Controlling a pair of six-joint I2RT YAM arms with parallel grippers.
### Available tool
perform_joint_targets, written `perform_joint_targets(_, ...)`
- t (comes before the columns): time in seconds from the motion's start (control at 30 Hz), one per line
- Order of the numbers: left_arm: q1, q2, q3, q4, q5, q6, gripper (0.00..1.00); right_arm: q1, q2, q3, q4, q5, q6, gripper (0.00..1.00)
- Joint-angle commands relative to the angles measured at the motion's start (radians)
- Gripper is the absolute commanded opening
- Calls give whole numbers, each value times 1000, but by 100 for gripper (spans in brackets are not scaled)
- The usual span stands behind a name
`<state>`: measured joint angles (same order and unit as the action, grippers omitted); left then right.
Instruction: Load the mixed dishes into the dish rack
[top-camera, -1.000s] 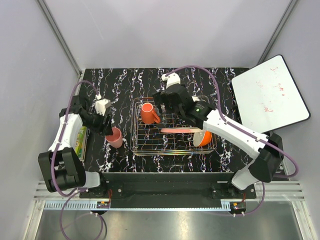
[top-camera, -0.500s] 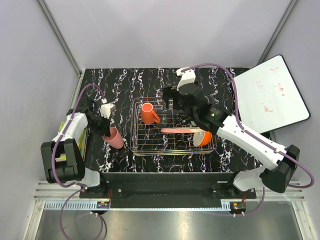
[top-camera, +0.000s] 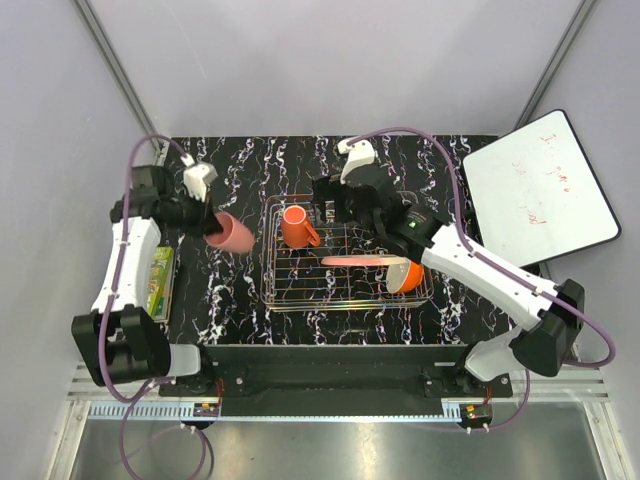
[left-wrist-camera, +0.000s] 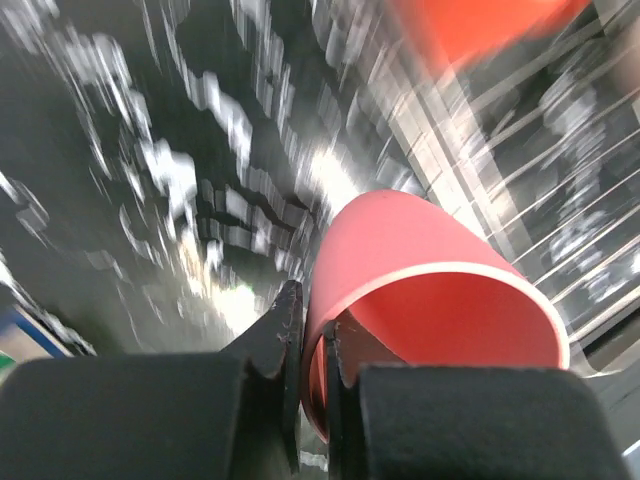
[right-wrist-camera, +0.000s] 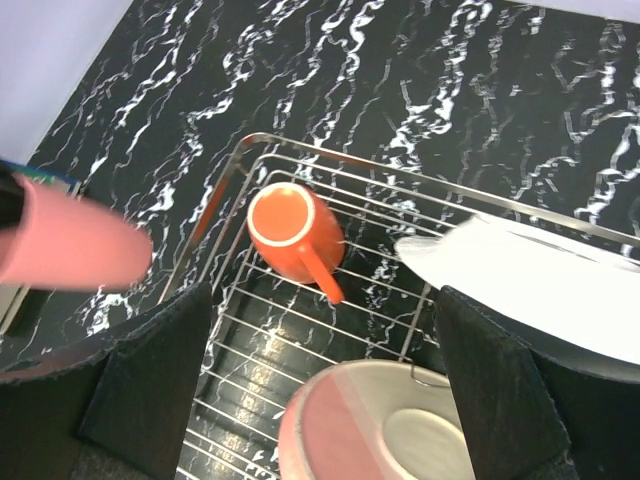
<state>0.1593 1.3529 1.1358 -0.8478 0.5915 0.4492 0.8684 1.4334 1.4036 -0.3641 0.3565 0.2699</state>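
Observation:
My left gripper (top-camera: 207, 222) is shut on the rim of the pink mug (top-camera: 230, 233). It holds the mug tilted above the table, left of the dish rack (top-camera: 270, 290). In the left wrist view one finger lies inside the pink mug (left-wrist-camera: 430, 270) and one outside. My right gripper (top-camera: 332, 205) hangs open and empty over the rack's far side. An orange mug (right-wrist-camera: 290, 230) stands in the rack. The pink-and-peach plate (right-wrist-camera: 370, 420) and white plate (right-wrist-camera: 520, 280) are in it too. An orange bowl (top-camera: 405, 275) rests at its right end.
A green book (top-camera: 160, 280) lies at the table's left edge, under my left arm. A whiteboard (top-camera: 540, 190) leans off the right side. Grey walls close the table in on the far side and the left.
My left gripper has shut on the pink mug's rim, lifted it off the table and carried it away from the near edge, tilting it. The right gripper shifted a little over the rack.

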Motion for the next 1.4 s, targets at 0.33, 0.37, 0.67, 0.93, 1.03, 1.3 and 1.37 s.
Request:
perform_joint_targets(0.33,20,119,255,75,718,-346,0,-46,-80,-5,165,-391,61,100)
perform_joint_targets(0.37,23,138,266,75,766,-363,0,-66,-97,-27,184,-480,86,100)
perform_joint_targets(0.67,13,252,306,65,1091,-418,0,-238,-97,-163,528,-971,367,100)
perform_joint_targets(0.93,-33,247,323,50,1090,-414,0,-259,36,-127,582,-1103,420,100)
perform_joint_targets(1.03,-43,250,344,44,1091,-415,0,-259,80,-124,620,-1114,431,100)
perform_joint_targets(1.3,-53,258,366,41,1091,-419,0,-259,162,-117,695,-1172,466,100)
perform_joint_targets(1.37,-58,264,367,39,1091,-417,0,-259,179,-103,718,-1186,483,100)
